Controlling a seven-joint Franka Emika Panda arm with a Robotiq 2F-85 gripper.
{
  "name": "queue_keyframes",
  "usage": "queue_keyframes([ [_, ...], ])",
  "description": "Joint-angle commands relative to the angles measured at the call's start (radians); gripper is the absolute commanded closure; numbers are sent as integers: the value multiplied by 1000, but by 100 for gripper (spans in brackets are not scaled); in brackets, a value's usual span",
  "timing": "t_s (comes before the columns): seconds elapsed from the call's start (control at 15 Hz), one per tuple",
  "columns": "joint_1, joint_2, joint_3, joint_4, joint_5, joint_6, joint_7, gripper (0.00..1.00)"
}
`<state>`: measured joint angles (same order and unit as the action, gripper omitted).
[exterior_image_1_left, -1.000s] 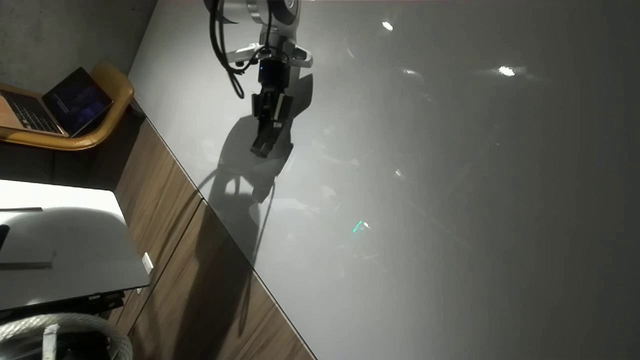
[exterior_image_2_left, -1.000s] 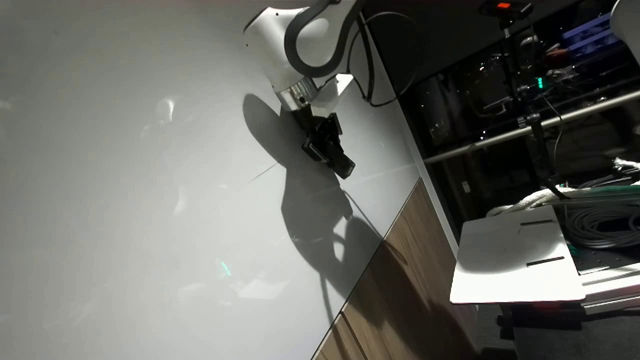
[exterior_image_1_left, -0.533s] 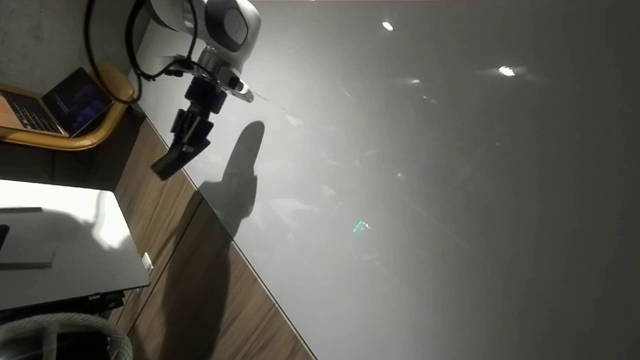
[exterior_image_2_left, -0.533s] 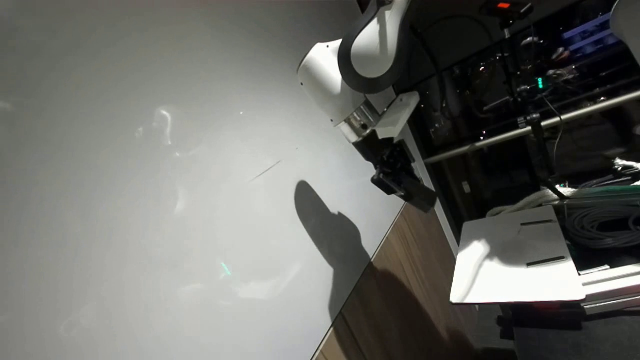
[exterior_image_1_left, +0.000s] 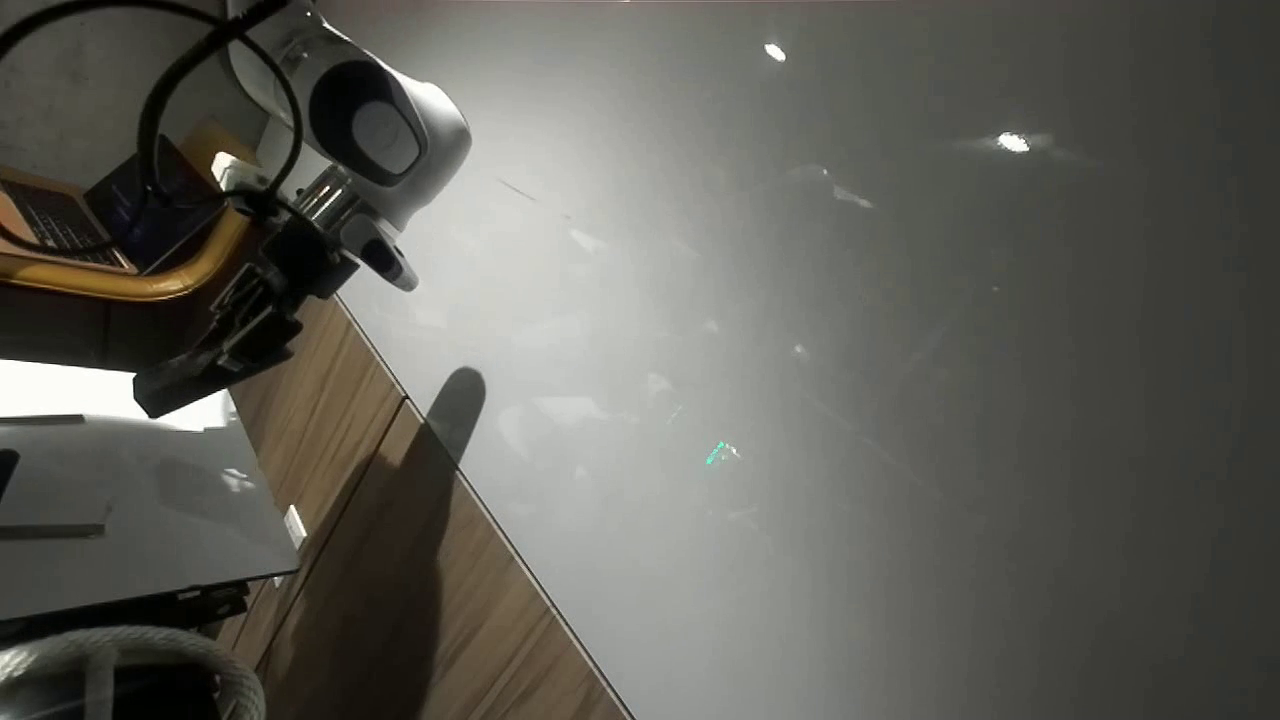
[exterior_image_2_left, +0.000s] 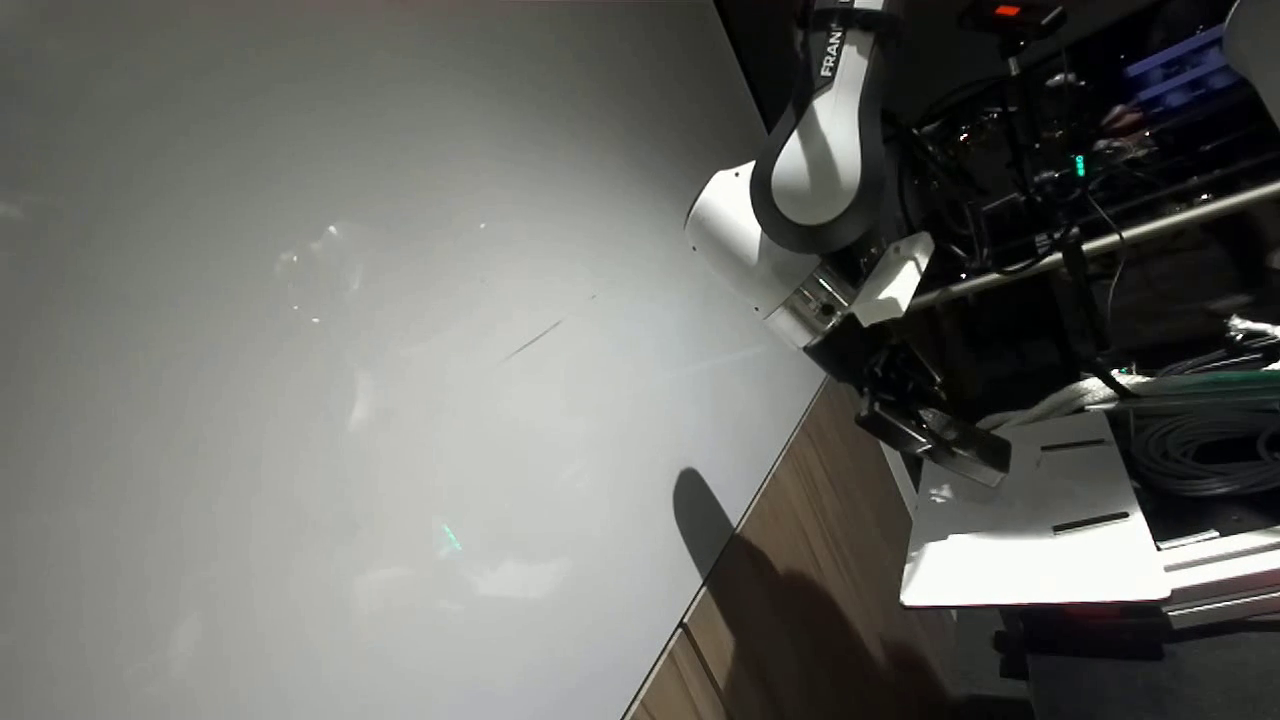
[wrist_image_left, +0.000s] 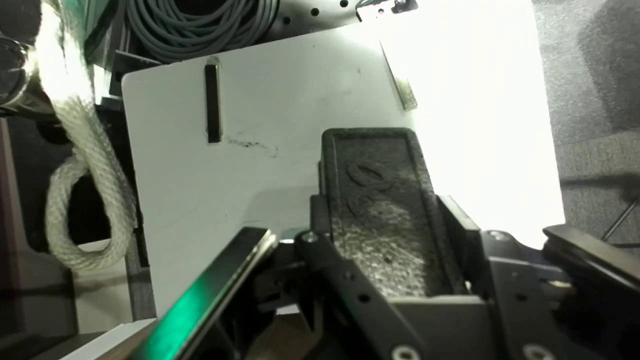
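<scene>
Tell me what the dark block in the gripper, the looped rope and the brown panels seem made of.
Dark block: matte foam or moulded plastic, unclear which; rounded rim, oval mark and scuffed grey face show.
Looped rope: dull, off-white fibre, with twisted strands showing; cotton or synthetic is unclear.
Brown panels: wood or wood-look laminate, low sheen, judging by the streaky grain.

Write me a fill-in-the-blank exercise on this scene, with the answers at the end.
1. The dark block is ____ (held by / apart from) the gripper.
2. In an exterior view, the white panel bears exactly ____ narrow dark strips.
3. In an exterior view, the laptop has its lid ____ rather than closed.
4. The coiled grey cable is cut off by the ____ edge of the wrist view.

Missing words: held by; two; open; top.
</scene>
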<state>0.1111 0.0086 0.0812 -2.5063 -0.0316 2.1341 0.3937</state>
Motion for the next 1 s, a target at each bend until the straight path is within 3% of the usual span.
queue_keyframes([
  [0.0, -6, 71, 3, 17, -17, 46, -96, 71],
  [0.4, -11, 135, -14, 28, -56, 36, -177, 71],
  [0.93, -13, 144, -37, 82, -151, 38, -171, 71],
])
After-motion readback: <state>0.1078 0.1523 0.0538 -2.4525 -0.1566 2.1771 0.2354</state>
